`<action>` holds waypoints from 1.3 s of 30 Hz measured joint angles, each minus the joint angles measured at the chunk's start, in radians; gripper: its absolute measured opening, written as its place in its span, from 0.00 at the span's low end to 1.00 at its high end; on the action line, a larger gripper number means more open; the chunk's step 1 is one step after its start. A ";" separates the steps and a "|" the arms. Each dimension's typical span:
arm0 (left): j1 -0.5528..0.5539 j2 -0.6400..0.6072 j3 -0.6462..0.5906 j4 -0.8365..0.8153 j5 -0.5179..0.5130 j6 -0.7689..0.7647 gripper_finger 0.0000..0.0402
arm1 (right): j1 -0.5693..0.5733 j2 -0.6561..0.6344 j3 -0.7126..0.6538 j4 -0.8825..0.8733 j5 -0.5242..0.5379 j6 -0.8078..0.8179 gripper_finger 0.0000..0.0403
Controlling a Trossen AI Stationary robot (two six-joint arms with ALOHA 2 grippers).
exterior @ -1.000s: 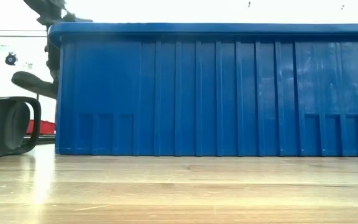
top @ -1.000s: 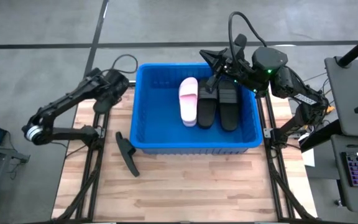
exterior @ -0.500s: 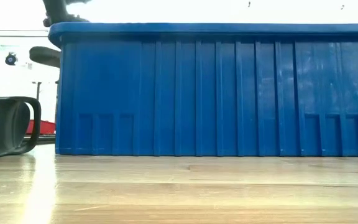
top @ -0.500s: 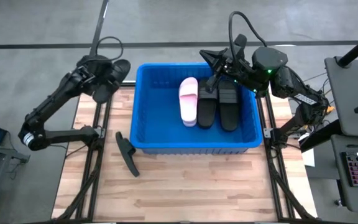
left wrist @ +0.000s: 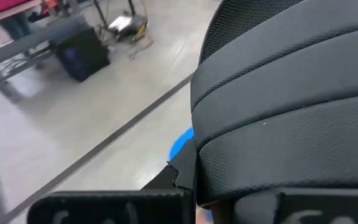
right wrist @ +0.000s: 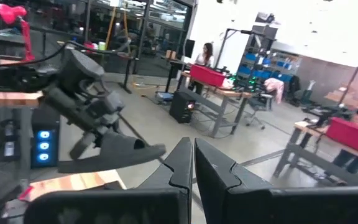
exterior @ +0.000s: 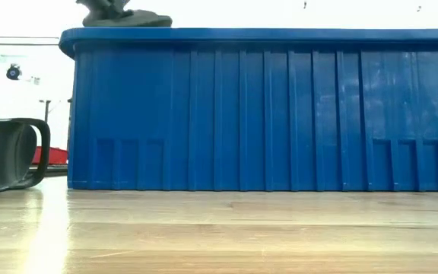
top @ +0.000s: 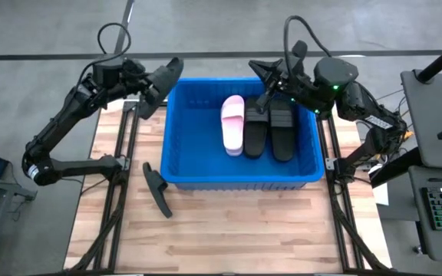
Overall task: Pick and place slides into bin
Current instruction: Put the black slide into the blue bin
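The left gripper (top: 146, 86), squeezed tight on a black slide (top: 162, 86), has lifted it from beside the bin (top: 176, 130) up to the bin's far left corner, so it can drop in soon, while the right gripper (top: 261, 75) waits pinched shut over the bin's far rim.

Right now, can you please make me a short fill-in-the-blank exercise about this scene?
1. The left claw holds a black slide above the bin's ____ far corner.
2. Inside the bin lie ____ slides.
3. Of these, one is coloured ____.
4. One more black slide lies on the ____.

Missing words: left; three; pink; table
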 joint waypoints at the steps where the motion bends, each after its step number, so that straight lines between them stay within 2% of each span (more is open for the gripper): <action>1: -0.008 0.003 0.004 0.014 0.004 -0.019 0.00 | 0.000 -0.005 0.000 0.000 0.012 -0.010 0.02; 5: -0.056 0.026 0.021 0.051 0.005 -0.069 0.00 | 0.000 -0.030 0.000 0.002 0.069 -0.018 0.02; 10: -0.161 0.082 0.051 0.111 -0.033 -0.196 0.00 | 0.000 -0.066 0.000 -0.004 0.073 -0.098 0.02; 16: -0.299 0.193 0.093 0.220 -0.084 -0.215 0.00 | 0.000 -0.128 0.000 -0.037 0.072 -0.107 0.02; 23: -0.428 0.365 0.211 0.213 -0.345 -0.222 0.00 | 0.000 -0.220 0.000 -0.213 0.073 -0.029 0.02; 32: -0.532 0.577 0.330 0.207 -0.753 -0.374 0.00 | 0.000 -0.282 0.000 -0.301 0.073 -0.030 0.02; 39: -0.585 0.705 0.349 0.207 -0.936 -0.374 0.00 | 0.000 -0.307 0.000 -0.303 0.073 -0.043 0.02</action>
